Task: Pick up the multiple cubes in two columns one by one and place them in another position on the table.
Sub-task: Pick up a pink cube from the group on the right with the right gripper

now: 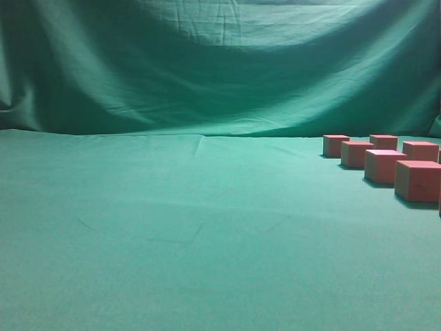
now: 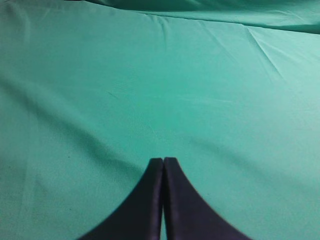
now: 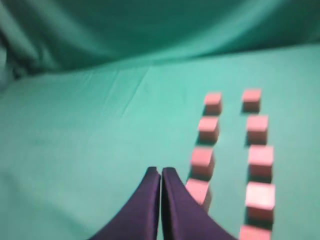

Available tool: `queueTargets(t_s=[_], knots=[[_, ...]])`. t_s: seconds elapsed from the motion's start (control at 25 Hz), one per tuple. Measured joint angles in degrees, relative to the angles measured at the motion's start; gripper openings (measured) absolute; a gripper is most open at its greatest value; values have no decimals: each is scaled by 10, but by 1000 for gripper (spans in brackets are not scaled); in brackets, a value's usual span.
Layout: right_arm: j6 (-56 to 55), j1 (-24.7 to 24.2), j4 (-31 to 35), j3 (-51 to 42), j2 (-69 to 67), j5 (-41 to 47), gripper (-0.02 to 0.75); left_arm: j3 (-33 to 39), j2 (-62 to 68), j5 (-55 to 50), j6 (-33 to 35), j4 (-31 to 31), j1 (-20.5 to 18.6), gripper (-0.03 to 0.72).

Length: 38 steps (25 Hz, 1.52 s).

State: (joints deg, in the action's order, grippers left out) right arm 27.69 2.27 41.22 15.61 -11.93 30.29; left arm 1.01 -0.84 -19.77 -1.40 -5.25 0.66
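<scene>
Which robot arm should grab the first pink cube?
Probably the right. Its gripper is beside the cubes. The left gripper sees only bare table. Both grippers' fingers are shut.

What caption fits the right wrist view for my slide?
Shut right gripper above the teal table, beside two columns of salmon cubes.
</scene>
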Motion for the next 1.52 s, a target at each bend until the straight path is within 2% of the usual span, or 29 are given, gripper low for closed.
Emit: queueTargets(t_s=[0.2,0.36,0.56,0.68,0.92,1.08,1.32,1.44,1.52], knots=[[23,0,5,52,-114,125,0,0,0,0,0,0,0,0],[32,0,-8,101,-195,178,0,0,0,0,0,0,0,0],[-107,0,-97,183,-310,257,0,0,0,0,0,0,0,0],[-142,0,-150,223,-370,302,0,0,0,0,0,0,0,0],[-184,7,-195,263,-429,301,0,0,0,0,0,0,0,0],[-253,81,-267,264,-452,284,0,0,0,0,0,0,0,0],[-417,229,-413,265,-518,264,0,0,0,0,0,0,0,0],[-466,271,-458,265,-560,244,0,0,0,0,0,0,0,0],[-475,279,-473,266,-586,224,0,0,0,0,0,0,0,0]])
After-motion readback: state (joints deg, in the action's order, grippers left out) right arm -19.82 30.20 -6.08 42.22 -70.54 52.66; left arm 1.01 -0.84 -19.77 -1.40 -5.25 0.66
